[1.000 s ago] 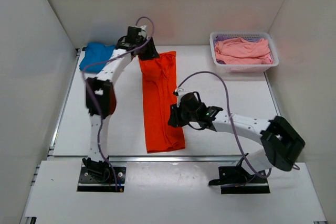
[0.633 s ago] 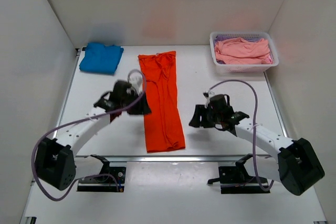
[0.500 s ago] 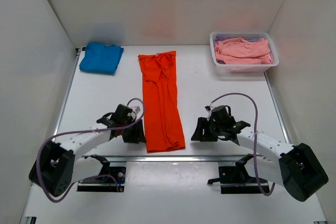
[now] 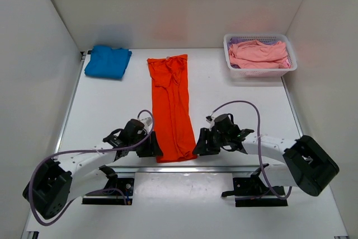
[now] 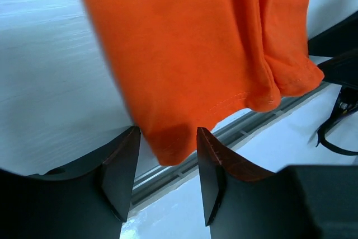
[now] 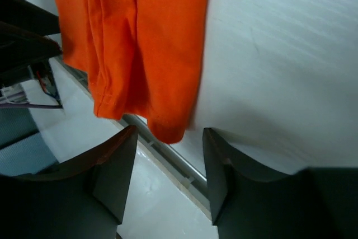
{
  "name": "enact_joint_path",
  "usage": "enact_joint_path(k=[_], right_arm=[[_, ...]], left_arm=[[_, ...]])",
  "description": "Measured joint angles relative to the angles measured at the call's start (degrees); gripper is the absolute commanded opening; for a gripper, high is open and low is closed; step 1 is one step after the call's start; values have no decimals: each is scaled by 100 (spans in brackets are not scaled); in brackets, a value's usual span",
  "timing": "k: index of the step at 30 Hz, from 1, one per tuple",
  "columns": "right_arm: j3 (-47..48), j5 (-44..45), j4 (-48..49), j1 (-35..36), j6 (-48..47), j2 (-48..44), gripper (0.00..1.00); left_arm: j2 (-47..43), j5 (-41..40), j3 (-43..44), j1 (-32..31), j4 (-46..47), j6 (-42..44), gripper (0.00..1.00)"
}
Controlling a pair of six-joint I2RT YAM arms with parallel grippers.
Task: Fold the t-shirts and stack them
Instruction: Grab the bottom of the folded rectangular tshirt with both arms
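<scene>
The left fingers (image 5: 120, 172) are seen parted in the left wrist view. One hem corner of a long, bright orange cloth t-shirt (image 5: 196, 43) lies in the gap between their tips, and the cloth is not pinched. The right fingers (image 6: 112, 166) are likewise spread open in the right wrist view, with the shirt's other hem corner framed between them. Whether the cloth is touched by either pair cannot be told.

In the overhead view both pairs of fingers are placed low over the white bench (image 4: 112, 104), in the lower centre of the frame. One pair is set just left of the orange shirt's bottom hem and the other just right of it.

The orange shirt is laid out flat as a narrow strip, folded lengthwise. It runs from the upper centre of the frame down to near the bench's lower edge.

The black-and-white left arm (image 4: 84, 159) is stretched low across the bottom left of the frame. The matching right arm (image 4: 268, 146) is stretched across the bottom right. A purple cable (image 4: 240, 102) is looped above each arm.

A folded bright blue cloth t-shirt (image 4: 108, 61) is set in the upper left corner of the bench, well apart from the orange one. Pale pink cloth t-shirts (image 4: 258, 53) are heaped in a white plastic lattice basket (image 4: 258, 73) at the upper right of the bench.
</scene>
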Motion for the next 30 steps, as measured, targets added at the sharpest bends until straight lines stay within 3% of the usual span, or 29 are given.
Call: enact_joint_path(k=[2, 4, 5, 6, 7, 12, 23, 26, 30], right_arm=[[173, -7, 37, 129, 17, 289, 40], [299, -59, 66, 232, 11, 533, 26], [341, -59, 68, 278, 13, 647, 15], [365, -85, 79, 317, 7, 752, 0], [382, -83, 46, 343, 7, 824, 0], [407, -146, -22, 378, -2, 920, 0], [450, -186, -723, 846, -162, 693, 0], [658, -236, -1075, 828, -260, 699, 0], [1539, -404, -1803, 461, -619, 883, 0]], left_arm=[[153, 0, 63, -153, 74, -72, 52], [306, -4, 122, -243, 98, -133, 36], [382, -15, 153, -284, 83, -133, 18], [461, -15, 175, -304, 66, -136, 8], [498, -26, 184, -304, 33, -116, 0], [236, -52, 164, -225, -310, 24, 0], [-1502, 96, -619, -76, -975, -302, 0], [-1438, 203, -428, 184, -1182, -260, 0], [-704, 358, 505, 909, -1416, 114, 0]])
